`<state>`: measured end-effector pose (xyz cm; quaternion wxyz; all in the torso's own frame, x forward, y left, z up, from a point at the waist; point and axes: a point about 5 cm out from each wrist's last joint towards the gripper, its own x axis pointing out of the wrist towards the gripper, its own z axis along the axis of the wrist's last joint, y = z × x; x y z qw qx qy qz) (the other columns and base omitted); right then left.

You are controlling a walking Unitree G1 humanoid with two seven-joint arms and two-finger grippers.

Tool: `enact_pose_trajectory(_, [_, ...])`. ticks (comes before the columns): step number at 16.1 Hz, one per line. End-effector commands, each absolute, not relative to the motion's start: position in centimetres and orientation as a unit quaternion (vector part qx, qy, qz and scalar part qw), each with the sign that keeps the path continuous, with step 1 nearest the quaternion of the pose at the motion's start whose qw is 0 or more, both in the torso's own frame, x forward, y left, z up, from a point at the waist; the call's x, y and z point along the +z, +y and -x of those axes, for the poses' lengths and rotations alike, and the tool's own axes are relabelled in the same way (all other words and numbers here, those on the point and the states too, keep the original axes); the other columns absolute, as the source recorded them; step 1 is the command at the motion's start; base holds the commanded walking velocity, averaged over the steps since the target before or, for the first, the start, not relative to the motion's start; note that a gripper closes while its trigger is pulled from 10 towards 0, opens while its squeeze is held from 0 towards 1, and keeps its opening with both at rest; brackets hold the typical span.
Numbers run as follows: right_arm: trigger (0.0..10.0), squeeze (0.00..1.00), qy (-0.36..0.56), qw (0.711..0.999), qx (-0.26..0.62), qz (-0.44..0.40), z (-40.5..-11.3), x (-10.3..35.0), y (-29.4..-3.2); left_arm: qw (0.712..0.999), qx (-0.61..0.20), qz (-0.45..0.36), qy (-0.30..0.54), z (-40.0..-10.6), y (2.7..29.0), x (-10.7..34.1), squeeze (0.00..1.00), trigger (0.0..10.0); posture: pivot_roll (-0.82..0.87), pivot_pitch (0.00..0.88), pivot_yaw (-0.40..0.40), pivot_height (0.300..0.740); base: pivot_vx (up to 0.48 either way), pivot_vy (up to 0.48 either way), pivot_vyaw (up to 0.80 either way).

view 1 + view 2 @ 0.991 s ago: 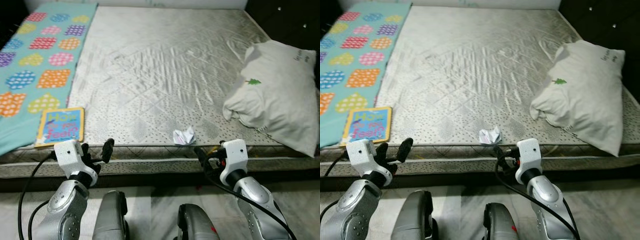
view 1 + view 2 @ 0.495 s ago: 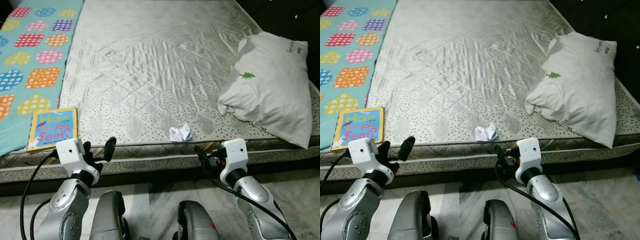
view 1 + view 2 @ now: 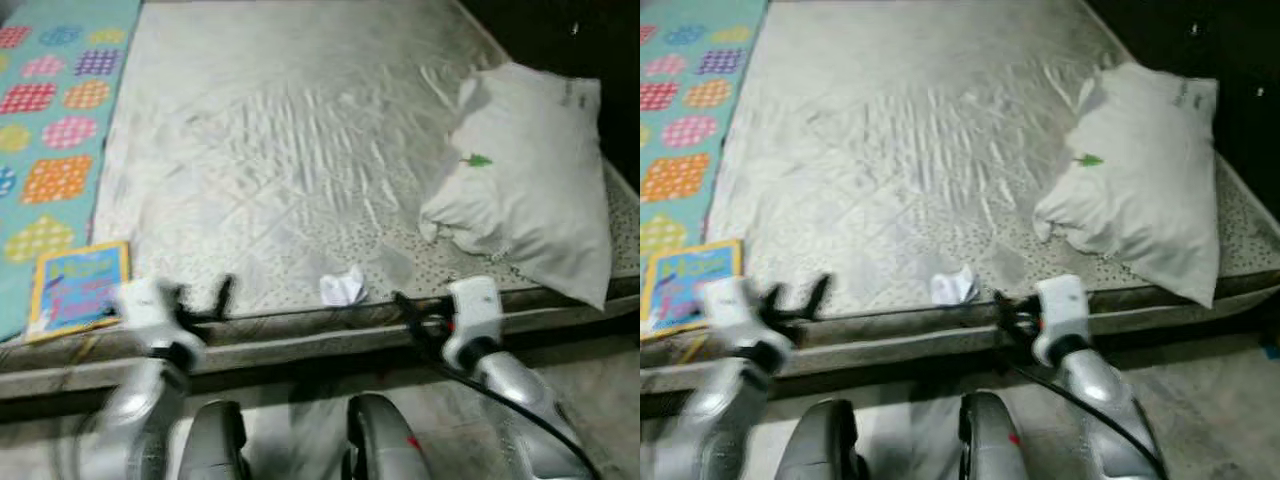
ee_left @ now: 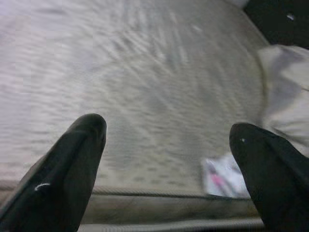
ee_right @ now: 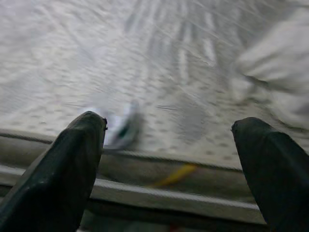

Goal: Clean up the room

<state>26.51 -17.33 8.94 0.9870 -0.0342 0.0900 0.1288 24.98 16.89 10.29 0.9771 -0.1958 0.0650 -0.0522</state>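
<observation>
A crumpled white paper (image 3: 342,287) lies on the grey mattress (image 3: 280,150) near its front edge, and it also appears in the left wrist view (image 4: 223,176) and the right wrist view (image 5: 120,126). My left gripper (image 3: 203,295) hovers open at the bed's front edge, left of the paper, with nothing between its fingers (image 4: 77,145). My right gripper (image 3: 415,305) is open too, just right of the paper and a little in front of it, empty between its fingers (image 5: 82,140). A children's book (image 3: 78,290) rests on the bed's front left corner.
A white pillow (image 3: 525,180) lies at the bed's right side. A teal blanket with coloured patches (image 3: 50,130) covers the left strip. The bed frame edge (image 3: 300,345) runs across in front of me, with pale floor (image 3: 600,390) below. The picture is blurred.
The whole picture has shifted left and blurred, so the camera has moved. Both grippers hold the same open pose at the bed's edge; the paper, book and pillow lie as before.
</observation>
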Motion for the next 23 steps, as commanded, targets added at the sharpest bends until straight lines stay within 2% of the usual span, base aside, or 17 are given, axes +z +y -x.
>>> enact_pose_trajectory(1, [10.0, 0.0, 0.088, 0.986, 0.139, 0.026, -26.53, 9.04, -16.74, 0.98, -0.037, 0.187, 0.064, -24.73, 18.04, 10.34, 0.0, 10.0, -0.13, 0.192, -0.044, 0.625, 0.33, 0.0, 0.0])
enact_pose_trajectory(7, [10.0, 0.0, 0.089, 0.985, 0.146, 0.025, -26.4, 8.93, -16.66, 0.979, -0.038, 0.188, 0.074, -24.69, 17.99, 10.0, 0.0, 10.0, -0.13, 0.18, -0.044, 0.625, 0.0, 0.0, 0.0])
enact_pose_trajectory(13, [10.0, 0.0, 0.093, 0.983, 0.158, 0.024, -26.28, 8.79, -16.52, 0.978, -0.036, 0.19, 0.077, -24.67, 18.04, 9.87, 0.0, 10.0, -0.13, 0.175, -0.043, 0.55, 0.0, 0.0, 0.0])
enact_pose_trajectory(18, [10.0, 0.0, 0.1, 0.978, 0.178, 0.033, -26.4, 8.73, -16.21, 0.978, -0.034, 0.19, 0.077, -24.73, 18.06, 9.94, 0.0, 10.0, -0.12, 0.181, -0.044, 0.55, 0.0, 0.0, 0.0])
enact_pose_trajectory(23, [10.0, 0.0, 0.101, 0.979, 0.175, 0.03, -26.48, 8.71, -16.19, 0.978, -0.035, 0.192, 0.076, -24.86, 18.1, 9.98, 0.0, 10.0, -0.13, 0.186, -0.041, 0.55, 0.0, 0.0, 0.8])
